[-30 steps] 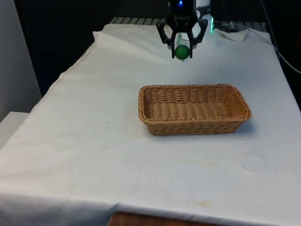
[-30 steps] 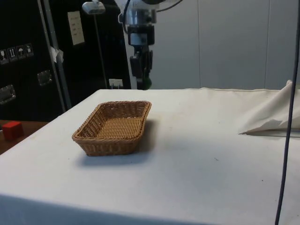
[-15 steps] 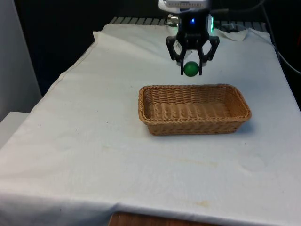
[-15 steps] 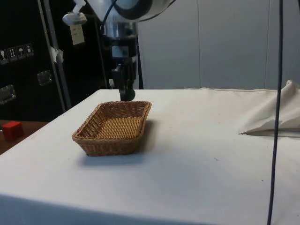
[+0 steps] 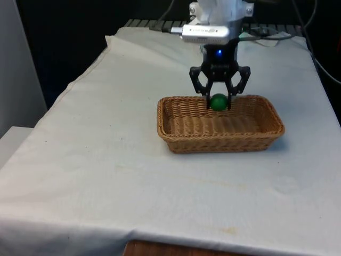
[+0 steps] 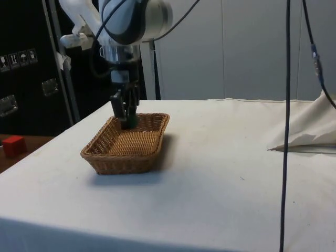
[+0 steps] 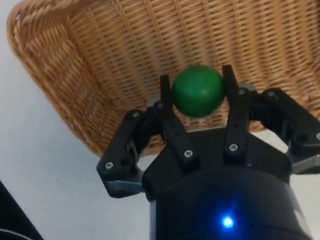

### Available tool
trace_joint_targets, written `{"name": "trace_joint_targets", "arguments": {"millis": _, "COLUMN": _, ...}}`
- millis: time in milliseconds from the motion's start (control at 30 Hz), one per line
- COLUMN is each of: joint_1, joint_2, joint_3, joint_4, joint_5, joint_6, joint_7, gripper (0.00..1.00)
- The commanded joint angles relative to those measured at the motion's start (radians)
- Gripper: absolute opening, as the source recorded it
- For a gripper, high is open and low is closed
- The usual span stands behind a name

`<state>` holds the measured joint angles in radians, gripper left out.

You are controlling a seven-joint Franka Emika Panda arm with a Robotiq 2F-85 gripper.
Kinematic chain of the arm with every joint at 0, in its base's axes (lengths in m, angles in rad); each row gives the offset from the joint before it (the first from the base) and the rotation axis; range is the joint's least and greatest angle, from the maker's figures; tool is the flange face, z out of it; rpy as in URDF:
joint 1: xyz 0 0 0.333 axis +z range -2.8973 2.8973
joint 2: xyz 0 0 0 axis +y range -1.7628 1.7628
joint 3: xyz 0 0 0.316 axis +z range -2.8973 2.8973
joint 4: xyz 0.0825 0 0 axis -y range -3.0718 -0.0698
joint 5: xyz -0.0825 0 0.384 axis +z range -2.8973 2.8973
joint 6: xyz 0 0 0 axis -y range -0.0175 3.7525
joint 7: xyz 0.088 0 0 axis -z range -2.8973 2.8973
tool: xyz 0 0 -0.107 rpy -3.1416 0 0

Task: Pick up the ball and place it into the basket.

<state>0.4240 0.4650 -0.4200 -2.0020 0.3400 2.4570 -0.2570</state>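
White cloth covers the counter [image 5: 106, 160], creased toward its far end and loosely bunched at 1 corner in the side view. Black curtains hang beyond it in the front view; dark cabinets and pale wall panels stand behind it in the side view, where a small red block [image 6: 13, 145] sits low at the edge beside the counter.

The basket [image 5: 219, 125] is a shallow rectangular tray of tan woven wicker with sloping walls and a braided rim, resting flat on the cloth toward the front view's right. The ball [image 5: 217, 102] is a smooth, matte green sphere.

The white arm [image 6: 126, 23] reaches down over the basket's far side with its wrist vertical. The black end effector [image 5: 218, 102] points straight down, its tips level with the basket's rim or just inside it. Its 2 fingers [image 7: 234, 107] are clenched on the ball, 1 on each side, holding it over the woven floor of the basket, clear of the wicker.
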Motion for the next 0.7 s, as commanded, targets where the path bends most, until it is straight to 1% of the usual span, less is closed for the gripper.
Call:
{"name": "trace_joint_targets", "arguments": {"millis": 0, "joint_1": -0.008, "joint_2": 0.009, "joint_3": 0.013, "joint_4": 0.005, "joint_5": 0.02, "joint_6": 0.009, "joint_7": -0.013, "gripper": 0.01}}
{"name": "trace_joint_targets", "arguments": {"millis": 33, "joint_1": -0.008, "joint_2": 0.018, "joint_3": 0.014, "joint_4": 0.009, "joint_5": 0.028, "joint_6": 0.012, "joint_7": -0.017, "gripper": 0.01}}
{"name": "trace_joint_targets", "arguments": {"millis": 67, "joint_1": 0.0, "joint_2": 0.016, "joint_3": 0.002, "joint_4": 0.008, "joint_5": 0.014, "joint_6": 0.003, "joint_7": -0.007, "gripper": 0.01}}
{"name": "trace_joint_targets", "arguments": {"millis": 100, "joint_1": -0.008, "joint_2": 0.026, "joint_3": 0.015, "joint_4": 0.012, "joint_5": 0.034, "joint_6": 0.015, "joint_7": -0.021, "gripper": 0.01}}
{"name": "trace_joint_targets", "arguments": {"millis": 133, "joint_1": -0.008, "joint_2": 0.043, "joint_3": 0.019, "joint_4": 0.017, "joint_5": 0.049, "joint_6": 0.025, "joint_7": -0.029, "gripper": 0.01}}
{"name": "trace_joint_targets", "arguments": {"millis": 233, "joint_1": -0.008, "joint_2": 0.065, "joint_3": 0.023, "joint_4": 0.021, "joint_5": 0.067, "joint_6": 0.041, "joint_7": -0.038, "gripper": 0.01}}
{"name": "trace_joint_targets", "arguments": {"millis": 267, "joint_1": -0.006, "joint_2": 0.071, "joint_3": 0.024, "joint_4": 0.021, "joint_5": 0.071, "joint_6": 0.048, "joint_7": -0.04, "gripper": 0.01}}
{"name": "trace_joint_targets", "arguments": {"millis": 300, "joint_1": 0.001, "joint_2": 0.065, "joint_3": 0.012, "joint_4": 0.017, "joint_5": 0.055, "joint_6": 0.037, "joint_7": -0.03, "gripper": 0.01}}
{"name": "trace_joint_targets", "arguments": {"millis": 333, "joint_1": -0.005, "joint_2": 0.08, "joint_3": 0.026, "joint_4": 0.021, "joint_5": 0.079, "joint_6": 0.058, "joint_7": -0.043, "gripper": 0.01}}
{"name": "trace_joint_targets", "arguments": {"millis": 567, "joint_1": -0.001, "joint_2": 0.088, "joint_3": 0.022, "joint_4": 0.023, "joint_5": 0.073, "joint_6": 0.059, "joint_7": -0.038, "gripper": 0.01}}
{"name": "trace_joint_targets", "arguments": {"millis": 600, "joint_1": -0.001, "joint_2": 0.088, "joint_3": 0.021, "joint_4": 0.024, "joint_5": 0.073, "joint_6": 0.059, "joint_7": -0.038, "gripper": 0.03}}
{"name": "trace_joint_targets", "arguments": {"millis": 633, "joint_1": 0.001, "joint_2": 0.088, "joint_3": 0.019, "joint_4": 0.022, "joint_5": 0.069, "joint_6": 0.058, "joint_7": -0.035, "gripper": 0.07}}
{"name": "trace_joint_targets", "arguments": {"millis": 667, "joint_1": -0.001, "joint_2": 0.089, "joint_3": 0.021, "joint_4": 0.024, "joint_5": 0.073, "joint_6": 0.059, "joint_7": -0.038, "gripper": 0.07}}
